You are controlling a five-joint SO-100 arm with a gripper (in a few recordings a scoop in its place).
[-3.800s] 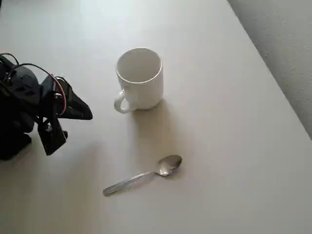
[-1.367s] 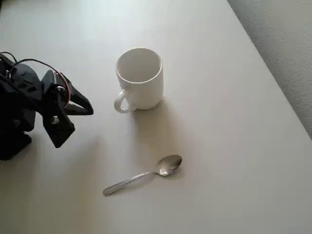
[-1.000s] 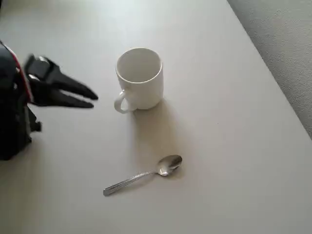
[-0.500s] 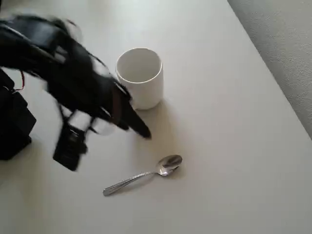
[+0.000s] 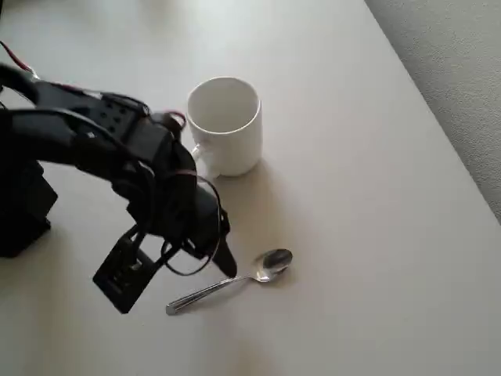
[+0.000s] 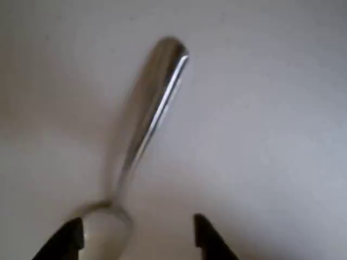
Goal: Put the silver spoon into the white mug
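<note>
The silver spoon (image 5: 235, 280) lies flat on the table, bowl to the right and handle pointing lower left. My black gripper (image 5: 225, 263) hovers just over its neck, one dark fingertip next to the bowl. In the wrist view the gripper (image 6: 135, 238) is open. The spoon (image 6: 146, 119) runs up from the bottom edge, and its bowl sits between the fingertips (image 6: 68, 241), closer to the left one. The white mug (image 5: 225, 125) stands upright behind the arm with a bare white inside; the arm partly covers its handle.
The pale table (image 5: 360, 235) has free room to the right of the spoon and the mug. Its right edge runs diagonally at the upper right, with grey floor (image 5: 462, 70) beyond. The arm's black base (image 5: 19, 211) stands at the left edge.
The arm swung from the left side of the table, past the mug, down to the spoon. The spoon and the mug have not moved.
</note>
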